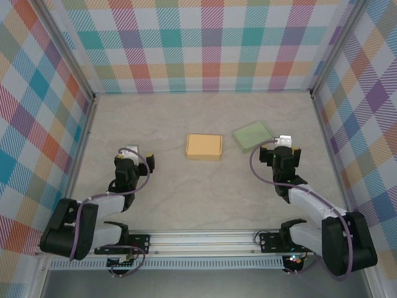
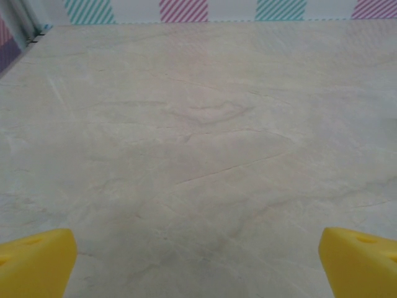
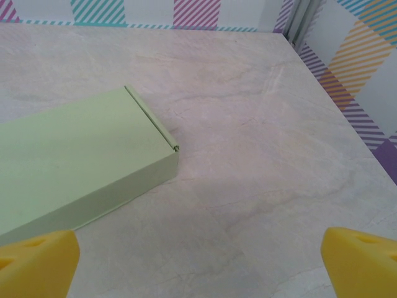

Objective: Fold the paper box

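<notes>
Green box [image 3: 74,155], partly beyond right wrist view's edge

The left gripper [image 2: 198,268] stands wide apart, its yellow fingertips [image 2: 34,264] poking in at the two bottom corners with nothing between them. Pale, marble-veined table [image 2: 205,124] stretches ahead to a striped wall [image 2: 180,9] along the top edge.

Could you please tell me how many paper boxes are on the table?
2. A flat orange paper box lies at the centre; a flat pale green paper box lies to its right, just ahead of the right hand. None appear hidden.
</notes>
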`<action>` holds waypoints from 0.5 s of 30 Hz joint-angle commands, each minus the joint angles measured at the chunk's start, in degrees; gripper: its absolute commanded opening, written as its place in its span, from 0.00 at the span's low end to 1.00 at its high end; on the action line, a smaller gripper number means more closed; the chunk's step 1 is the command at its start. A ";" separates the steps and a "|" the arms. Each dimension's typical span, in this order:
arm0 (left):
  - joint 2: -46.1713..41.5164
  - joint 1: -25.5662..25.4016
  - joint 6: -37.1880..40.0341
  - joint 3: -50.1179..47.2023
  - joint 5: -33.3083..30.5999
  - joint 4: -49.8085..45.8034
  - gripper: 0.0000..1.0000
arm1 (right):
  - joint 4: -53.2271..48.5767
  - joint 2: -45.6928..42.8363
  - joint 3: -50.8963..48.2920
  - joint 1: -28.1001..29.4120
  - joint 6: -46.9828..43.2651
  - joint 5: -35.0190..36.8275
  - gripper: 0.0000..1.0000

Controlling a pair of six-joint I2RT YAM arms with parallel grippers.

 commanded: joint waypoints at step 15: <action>17.32 7.97 -2.09 12.50 10.57 1.31 1.00 | 22.28 9.63 -4.08 -7.40 -1.54 -13.45 1.00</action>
